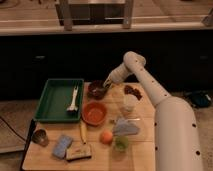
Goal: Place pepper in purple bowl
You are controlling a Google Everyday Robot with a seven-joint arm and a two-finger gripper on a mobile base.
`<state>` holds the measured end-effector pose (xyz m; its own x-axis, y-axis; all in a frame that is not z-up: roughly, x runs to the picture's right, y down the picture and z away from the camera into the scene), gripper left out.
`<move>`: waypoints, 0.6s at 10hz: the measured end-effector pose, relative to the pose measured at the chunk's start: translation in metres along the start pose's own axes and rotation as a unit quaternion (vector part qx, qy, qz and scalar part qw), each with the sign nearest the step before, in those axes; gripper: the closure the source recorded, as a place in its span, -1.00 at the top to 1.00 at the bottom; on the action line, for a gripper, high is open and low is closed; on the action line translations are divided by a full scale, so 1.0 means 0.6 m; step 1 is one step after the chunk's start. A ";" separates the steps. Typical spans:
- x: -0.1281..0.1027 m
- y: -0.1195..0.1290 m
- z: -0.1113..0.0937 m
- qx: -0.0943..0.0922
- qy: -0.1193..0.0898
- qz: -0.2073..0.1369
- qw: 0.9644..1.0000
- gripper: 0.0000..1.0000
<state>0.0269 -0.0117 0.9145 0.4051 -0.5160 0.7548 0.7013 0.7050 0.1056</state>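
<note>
Pincer (106,83): just over bowl's (93,95) right rim; grip cannot be told.
Pepper: not made out.
Release: low, centred over bowl, so it cannot roll onto counter (102,156).

"What sort of place was it?"

"A kitchen-like test room, most likely. A small wooden table (50,161) bore a green tray (52,102), an orange bowl (94,113), a fruit (105,136) and a sponge (62,145). At twelve o'clock ran a long pale counter (100,28) over dark fronts (50,60). Speckled floor (15,112) lay at nine."

"And the robot?"

"Its white arm (150,90) stretched from four o'clock. The gripper (105,85) hung at the purple bowl (95,91), near the table's twelve o'clock edge."
</note>
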 end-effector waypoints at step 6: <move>-0.002 -0.009 0.003 -0.005 -0.003 -0.007 1.000 0.49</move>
<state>0.0217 -0.0137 0.9145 0.3924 -0.5221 0.7572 0.7124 0.6933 0.1089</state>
